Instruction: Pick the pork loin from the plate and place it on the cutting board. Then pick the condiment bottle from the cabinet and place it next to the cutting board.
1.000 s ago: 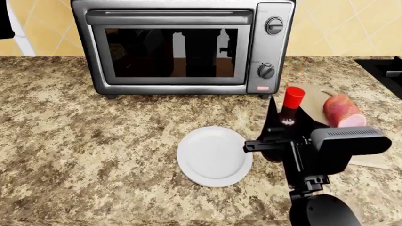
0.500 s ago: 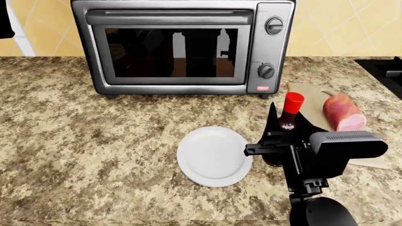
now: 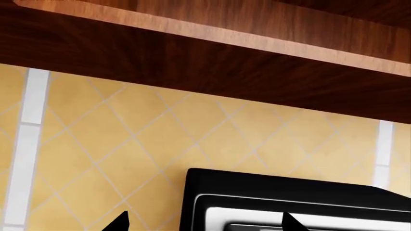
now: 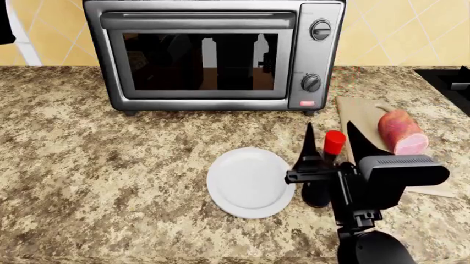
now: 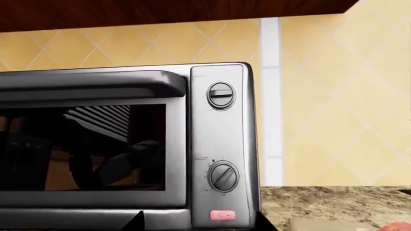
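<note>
The pork loin (image 4: 402, 132) lies on the tan cutting board (image 4: 358, 111) at the right of the counter. The white plate (image 4: 250, 181) sits bare to the board's left. The condiment bottle (image 4: 333, 142) stands upright between plate and board, its black body partly hidden by my right arm. My right gripper (image 4: 334, 144) is open, with a finger on each side of the red neck and a gap on both sides. The right wrist view does not show the bottle. My left gripper (image 3: 204, 224) is open and empty, raised near the wall cabinet.
A steel toaster oven (image 4: 217, 55) stands at the back of the granite counter (image 4: 96, 165); it also fills the right wrist view (image 5: 128, 139). A stove corner (image 4: 452, 82) shows at the far right. Wooden cabinet underside (image 3: 212, 53) is above the left gripper.
My right gripper has come down with the bottle and opened its fingers. The bottle now sits lower, between plate and board. Pork loin, plate and board have not moved.
</note>
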